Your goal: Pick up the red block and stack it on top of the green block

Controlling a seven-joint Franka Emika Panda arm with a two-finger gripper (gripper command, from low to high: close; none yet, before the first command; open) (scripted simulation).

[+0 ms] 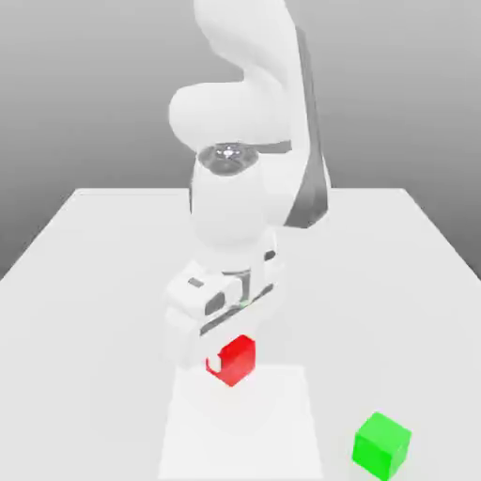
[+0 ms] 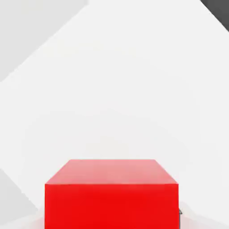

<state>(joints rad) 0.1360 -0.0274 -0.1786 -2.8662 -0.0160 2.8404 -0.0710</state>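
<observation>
- No readable text anywhere, as far as I can see.
- The red block (image 1: 232, 360) has plain faces with no label or number.
- Same with the green block (image 1: 381, 444): bare, no markings.
- The white arm (image 1: 235, 207) carries no brand name or logo I can read.
- The table (image 1: 103, 254) has no signs or print.

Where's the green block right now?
In the exterior view, the green block sits on the white table near the lower right corner, apart from the red block, which is up and to its left at the end effector.
</observation>
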